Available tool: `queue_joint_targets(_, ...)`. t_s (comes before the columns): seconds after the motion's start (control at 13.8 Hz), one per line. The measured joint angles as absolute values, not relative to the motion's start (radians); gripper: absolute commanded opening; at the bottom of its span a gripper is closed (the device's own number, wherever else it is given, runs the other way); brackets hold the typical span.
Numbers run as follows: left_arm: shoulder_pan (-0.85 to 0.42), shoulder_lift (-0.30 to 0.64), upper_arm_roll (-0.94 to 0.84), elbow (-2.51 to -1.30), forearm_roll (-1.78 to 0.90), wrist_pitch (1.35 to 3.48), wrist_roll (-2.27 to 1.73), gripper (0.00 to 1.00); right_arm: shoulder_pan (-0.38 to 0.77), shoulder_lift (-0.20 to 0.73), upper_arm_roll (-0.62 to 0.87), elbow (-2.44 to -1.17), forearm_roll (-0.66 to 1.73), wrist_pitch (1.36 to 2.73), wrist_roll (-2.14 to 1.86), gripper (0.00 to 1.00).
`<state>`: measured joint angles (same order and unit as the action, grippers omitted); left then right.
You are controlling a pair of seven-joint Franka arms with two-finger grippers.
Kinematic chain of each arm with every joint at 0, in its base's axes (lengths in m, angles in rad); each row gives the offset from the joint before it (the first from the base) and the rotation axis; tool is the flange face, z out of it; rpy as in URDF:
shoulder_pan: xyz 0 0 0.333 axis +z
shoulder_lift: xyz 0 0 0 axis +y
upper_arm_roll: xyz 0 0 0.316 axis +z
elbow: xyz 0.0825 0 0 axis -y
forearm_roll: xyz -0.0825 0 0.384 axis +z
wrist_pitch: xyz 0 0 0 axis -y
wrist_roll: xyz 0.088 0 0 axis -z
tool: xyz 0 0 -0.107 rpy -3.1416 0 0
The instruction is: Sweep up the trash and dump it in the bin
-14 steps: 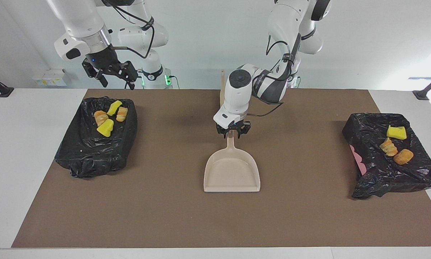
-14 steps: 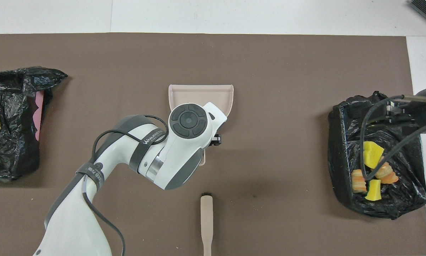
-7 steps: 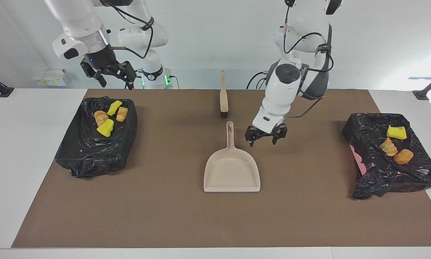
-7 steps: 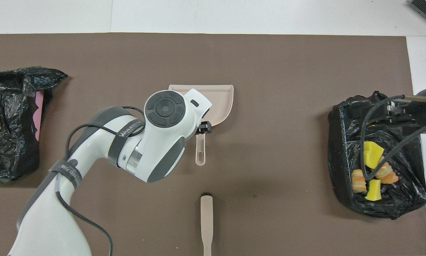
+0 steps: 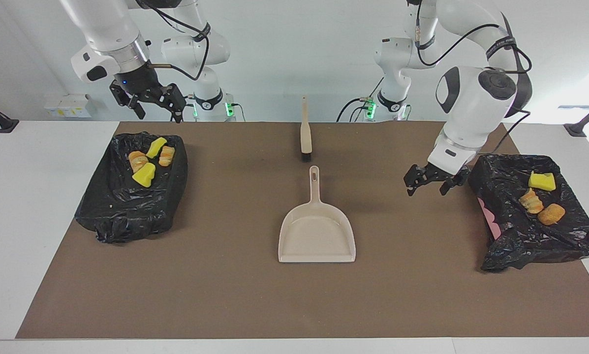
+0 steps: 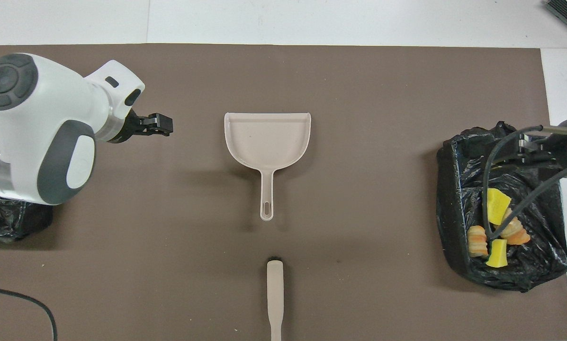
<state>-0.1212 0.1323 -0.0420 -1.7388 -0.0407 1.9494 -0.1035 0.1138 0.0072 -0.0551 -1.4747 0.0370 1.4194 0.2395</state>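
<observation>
The trash lies in two bins lined with black bags. Several yellow and tan pieces [image 5: 144,175] sit in the bin [image 5: 127,216] at the right arm's end, also seen from overhead as trash [image 6: 495,206] in that bin [image 6: 454,189]. Three pieces [image 5: 541,181] rest on the bin [image 5: 520,250] at the left arm's end. My left gripper [image 5: 426,187] [image 6: 162,125] hangs open and empty over the mat beside that bin. My right gripper [image 5: 160,113] waits open above the other bin.
A beige dustpan [image 5: 317,231] [image 6: 267,142] lies flat mid-mat, handle toward the robots. The beige brush [image 5: 305,132] [image 6: 274,293] lies nearer to the robots, in line with that handle. The brown mat [image 5: 225,295] covers most of the white table.
My left gripper opened off the dustpan handle, lifted, and swung away to the left arm's end of the table. The dustpan stayed put. The right arm barely moved.
</observation>
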Motion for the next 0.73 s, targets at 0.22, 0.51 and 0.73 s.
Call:
queue_joint_targets(0.22, -0.033, 0.071, -0.040, -1.734, -0.042, 1.858, 0.027, 1.00, 0.114, 0.007, -0.055, -1.475, 0.037, 1.419, 0.239, 1.00)
queue_joint_targets(0.51, -0.014, 0.022, -0.044, -1.711, -0.019, 1.761, 0.055, 1.00, 0.114, 0.007, -0.055, -1.475, 0.036, 1.419, 0.239, 1.00)
queue_joint_targets(0.73, -0.015, 0.010, -0.048, -1.628, -0.011, 1.622, 0.055, 1.00, 0.111, 0.007, -0.058, -1.475, 0.033, 1.419, 0.239, 1.00)
